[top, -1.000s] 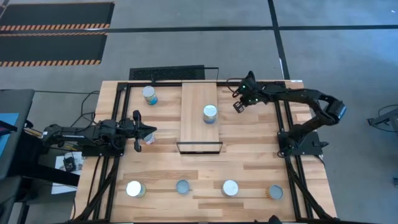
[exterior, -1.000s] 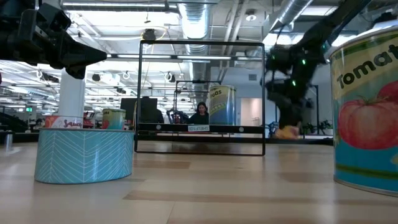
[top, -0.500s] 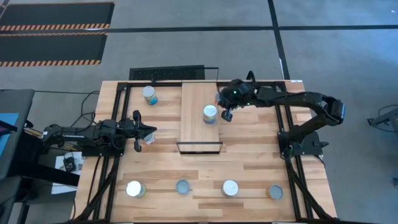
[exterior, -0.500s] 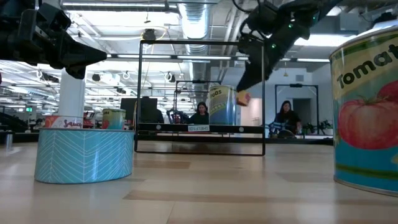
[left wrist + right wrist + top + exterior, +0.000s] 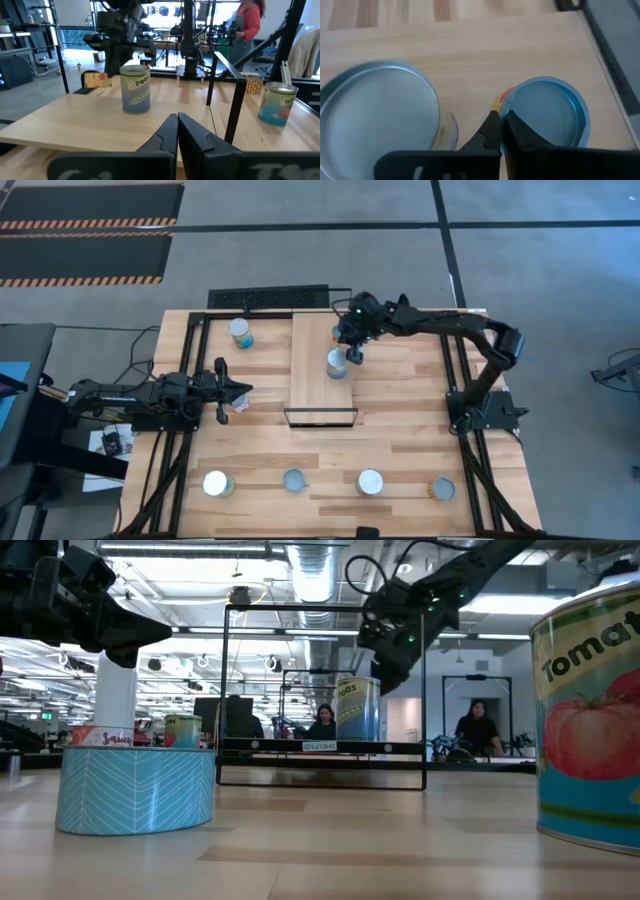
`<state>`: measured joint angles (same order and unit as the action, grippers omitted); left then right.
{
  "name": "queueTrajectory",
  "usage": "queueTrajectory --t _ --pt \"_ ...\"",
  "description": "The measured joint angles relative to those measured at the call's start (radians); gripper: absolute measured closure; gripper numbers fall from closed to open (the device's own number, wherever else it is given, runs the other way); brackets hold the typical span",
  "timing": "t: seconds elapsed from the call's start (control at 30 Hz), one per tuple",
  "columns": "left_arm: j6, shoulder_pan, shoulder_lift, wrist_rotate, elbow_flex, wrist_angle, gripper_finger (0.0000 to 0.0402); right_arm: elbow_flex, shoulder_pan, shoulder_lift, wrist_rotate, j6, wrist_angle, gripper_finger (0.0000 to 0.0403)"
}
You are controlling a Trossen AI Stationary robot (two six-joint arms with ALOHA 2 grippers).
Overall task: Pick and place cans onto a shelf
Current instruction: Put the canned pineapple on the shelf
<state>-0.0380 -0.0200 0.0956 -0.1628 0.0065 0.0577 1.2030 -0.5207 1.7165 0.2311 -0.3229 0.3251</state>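
Observation:
The shelf [image 5: 315, 392] lies mid-table, with a Peas can [image 5: 337, 364] upright on it. My right gripper [image 5: 352, 352] hovers just beside that can, toward the back right. In the right wrist view its fingers [image 5: 492, 131] are shut on the rim of a small blue-topped can [image 5: 547, 116] with a yellow-red label, next to the Peas can's silvery top [image 5: 375, 112]. That small can [image 5: 97, 79] hangs low over the shelf board [image 5: 75, 120]; I cannot tell whether it touches. My left gripper [image 5: 243, 390] waits shut at the table's left, pointing at the shelf.
Several more cans stand along the table's front edge [image 5: 218, 483] [image 5: 293, 479] [image 5: 370, 482] [image 5: 443, 490] and another can at the back left [image 5: 240, 332]. The shelf's black frame [image 5: 424, 700] rises above its board. People stand in the room beyond.
My right gripper has swung left from the table right of the shelf to over the shelf, carrying the small can up beside the Peas can. The left arm has stayed still.

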Motion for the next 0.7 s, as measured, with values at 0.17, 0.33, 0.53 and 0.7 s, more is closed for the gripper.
queueTrajectory --t 0.17,0.33,0.53,0.7 --pt "0.000 0.000 0.003 -0.001 0.000 -0.001 0.0401 0.068 0.004 0.070 0.015 -0.078 0.078 0.0389" --pt "0.000 0.000 0.003 -0.001 0.000 0.000 0.0401 0.117 0.009 0.126 0.020 -0.116 0.127 0.0389" --pt "0.000 0.000 0.003 -0.002 0.000 0.000 0.0401 0.138 0.017 0.154 0.026 -0.132 0.146 0.0388" --pt "0.000 0.000 0.003 -0.002 0.000 0.000 0.0401 0.137 0.028 0.154 0.016 -0.144 0.162 0.0376"
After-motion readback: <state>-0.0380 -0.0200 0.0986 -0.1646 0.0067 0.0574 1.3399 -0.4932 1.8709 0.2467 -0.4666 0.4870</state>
